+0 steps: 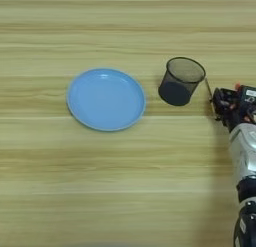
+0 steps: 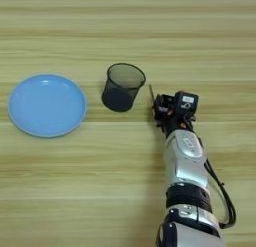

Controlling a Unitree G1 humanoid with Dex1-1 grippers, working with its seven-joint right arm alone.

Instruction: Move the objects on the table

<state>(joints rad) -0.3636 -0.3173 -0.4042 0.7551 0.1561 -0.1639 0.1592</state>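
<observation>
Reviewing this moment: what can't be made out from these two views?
- Gripper fingers: whether they clamp the thin screwdriver beside them; too small in both views.
- Small black block: not visible anywhere, possibly behind the gripper.
- Mesh cup interior: dark, so its contents are unclear.
- Blue plate: fully visible and bare.

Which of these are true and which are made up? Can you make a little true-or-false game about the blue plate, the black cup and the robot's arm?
1. The blue plate has nothing on it. True.
2. The black mesh cup lies on the plate. False: it stands on the table, to the plate's right, apart from it.
3. The right gripper is just to the right of the cup. True.
4. The arm comes in from the top of the picture. False: it comes in from the bottom edge.
5. A thin stick-like thing shows between cup and gripper. True.
</observation>
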